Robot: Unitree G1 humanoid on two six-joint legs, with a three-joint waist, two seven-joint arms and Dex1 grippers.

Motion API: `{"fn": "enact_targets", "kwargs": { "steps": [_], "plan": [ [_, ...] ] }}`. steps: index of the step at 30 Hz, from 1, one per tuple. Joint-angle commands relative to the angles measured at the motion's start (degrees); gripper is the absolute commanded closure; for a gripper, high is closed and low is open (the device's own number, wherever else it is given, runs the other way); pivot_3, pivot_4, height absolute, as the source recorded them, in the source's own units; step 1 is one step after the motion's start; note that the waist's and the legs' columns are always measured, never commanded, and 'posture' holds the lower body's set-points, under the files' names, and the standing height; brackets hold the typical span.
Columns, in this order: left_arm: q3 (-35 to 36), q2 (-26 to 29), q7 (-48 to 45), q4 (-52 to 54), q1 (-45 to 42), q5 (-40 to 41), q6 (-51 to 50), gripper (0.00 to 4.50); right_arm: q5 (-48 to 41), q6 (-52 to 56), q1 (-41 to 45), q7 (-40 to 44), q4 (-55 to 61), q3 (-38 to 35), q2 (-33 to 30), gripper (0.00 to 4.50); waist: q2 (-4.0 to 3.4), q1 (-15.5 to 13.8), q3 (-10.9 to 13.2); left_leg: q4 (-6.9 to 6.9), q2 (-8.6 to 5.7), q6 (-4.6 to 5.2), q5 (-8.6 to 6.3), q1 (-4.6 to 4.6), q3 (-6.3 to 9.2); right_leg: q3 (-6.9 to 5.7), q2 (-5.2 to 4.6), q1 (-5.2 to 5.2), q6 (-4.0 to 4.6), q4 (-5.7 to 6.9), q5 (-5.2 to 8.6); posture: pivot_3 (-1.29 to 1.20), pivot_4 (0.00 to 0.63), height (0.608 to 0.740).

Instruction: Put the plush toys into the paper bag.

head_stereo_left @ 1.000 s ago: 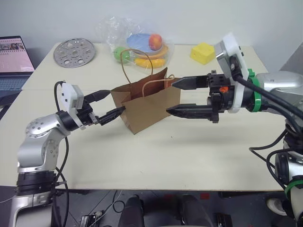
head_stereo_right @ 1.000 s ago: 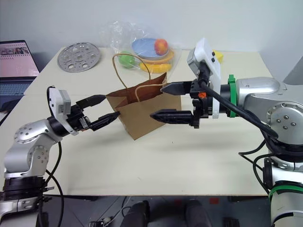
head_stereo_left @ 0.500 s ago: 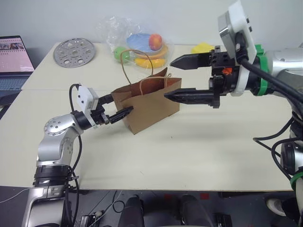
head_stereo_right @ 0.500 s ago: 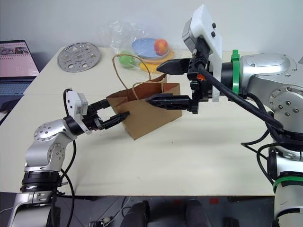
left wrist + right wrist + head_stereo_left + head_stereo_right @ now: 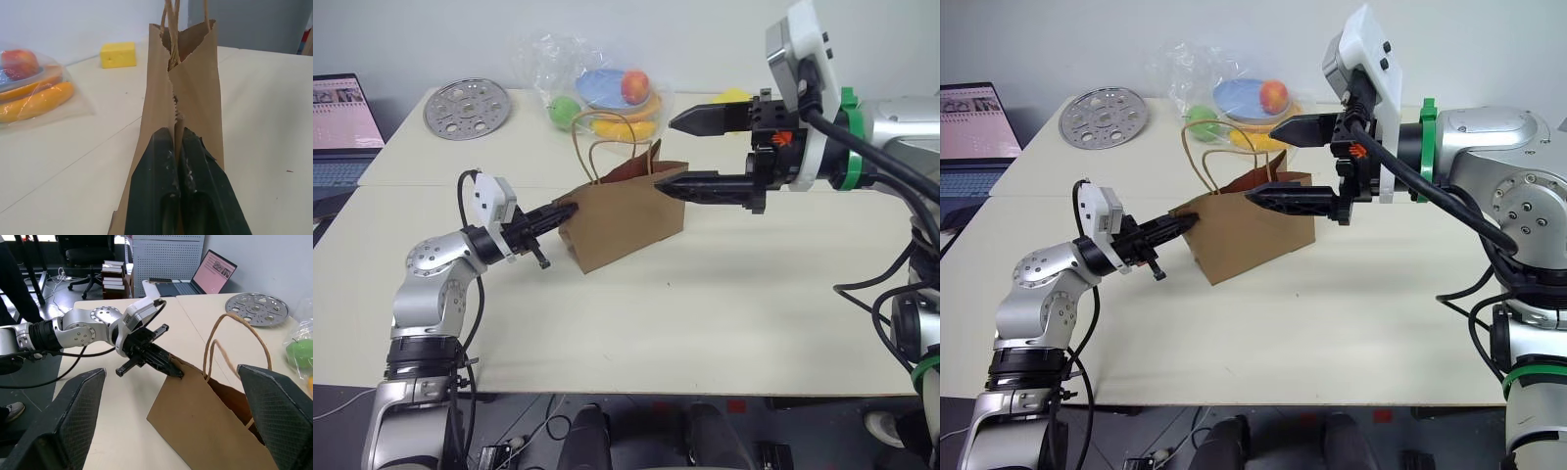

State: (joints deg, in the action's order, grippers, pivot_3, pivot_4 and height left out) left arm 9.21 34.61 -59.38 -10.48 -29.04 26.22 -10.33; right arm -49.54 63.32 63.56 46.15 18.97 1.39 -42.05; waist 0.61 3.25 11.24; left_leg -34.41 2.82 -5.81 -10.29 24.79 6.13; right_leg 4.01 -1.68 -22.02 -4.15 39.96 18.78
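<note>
Now the plain brown kraft paper bag (image 5: 625,217) stands upright on the pale cream bench (image 5: 705,304), a little left of the middle of the head views, its mouth open and its two thin tan cord loop handles (image 5: 607,147) rising above the rim. At the bag's left edge the left pincer (image 5: 566,211) is pinched tight on the paper: in the left wrist view its two black fingers (image 5: 161,196) press together with the bag's folded side edge between them. The right pincer (image 5: 677,153) reaches in from the right of the frame with its jaws spread wide, holding nothing; its upper finger sits above the bag's mouth and its lower finger lies at the rim on the bag's right side, though touch cannot be judged.

Behind the bag, toward the upper middle of the frame, a clear plastic bag of fruit (image 5: 597,93) rests on the bench. A round perforated metal disc (image 5: 467,108) lies in the upper left, with an open laptop (image 5: 342,127) at the far left edge. A yellow sponge block (image 5: 118,54) sits behind the right arm.
</note>
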Motion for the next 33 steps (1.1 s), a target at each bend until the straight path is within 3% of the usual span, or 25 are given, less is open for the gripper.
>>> {"fn": "enact_targets", "kwargs": {
  "steps": [1,5,8,13,18,33],
  "plan": [
    [-0.04,3.46,-9.19,1.81,-5.83,7.43,-8.05,4.47,1.71,-1.41,3.36,4.95,-4.91,-1.9,-4.99,0.0,0.01,-0.08,0.04,-0.01,0.0,0.0,0.0,0.01,0.01,-0.01,0.0,0.0,0.0,0.0,0.0,0.0,0.15,0.74],
    [-5.73,8.04,-25.92,-1.96,-11.81,8.17,-11.57,4.47,3.55,-1.88,5.83,12.73,-8.51,-0.95,-12.56,0.0,0.0,-0.3,0.06,-0.02,-0.02,0.0,0.0,0.05,0.0,-0.02,0.0,0.0,0.0,-0.06,0.0,0.0,0.15,0.74],
    [-8.51,8.42,-31.51,-5.27,-13.88,6.02,-9.61,4.47,4.43,-1.93,7.48,14.8,-10.32,-0.17,-14.03,0.0,-0.12,0.01,0.06,0.05,-0.02,0.0,0.0,0.01,-0.04,0.0,0.0,0.0,-0.01,-0.09,0.01,0.0,0.15,0.74],
    [-10.01,2.65,-32.34,-15.18,-15.79,1.86,0.27,4.47,4.6,0.92,7.9,16.99,-8.45,0.56,-16.8,0.0,-0.14,0.38,0.08,0.02,0.0,0.01,0.0,0.01,-0.04,0.01,0.01,-0.04,0.03,-0.04,0.03,0.0,0.15,0.74],
    [-8.35,0.38,-31.68,-16.42,-15.35,1.41,3.57,4.47,3.48,3.35,7.62,16.5,-7.02,-0.23,-16.23,0.0,-0.13,0.16,0.08,0.01,0.0,0.01,0.0,0.03,-0.03,0.01,0.01,-0.04,0.03,-0.04,0.03,0.0,0.15,0.74],
    [-7.0,4.19,-31.57,-9.25,-9.74,1.58,0.45,4.47,4.24,0.88,5.75,16.34,-6.47,-0.44,-14.56,0.0,-0.13,0.1,0.08,-0.02,0.0,0.01,0.0,0.03,-0.02,0.01,0.0,-0.04,0.03,0.01,0.03,0.0,0.15,0.74]
  ]
}}
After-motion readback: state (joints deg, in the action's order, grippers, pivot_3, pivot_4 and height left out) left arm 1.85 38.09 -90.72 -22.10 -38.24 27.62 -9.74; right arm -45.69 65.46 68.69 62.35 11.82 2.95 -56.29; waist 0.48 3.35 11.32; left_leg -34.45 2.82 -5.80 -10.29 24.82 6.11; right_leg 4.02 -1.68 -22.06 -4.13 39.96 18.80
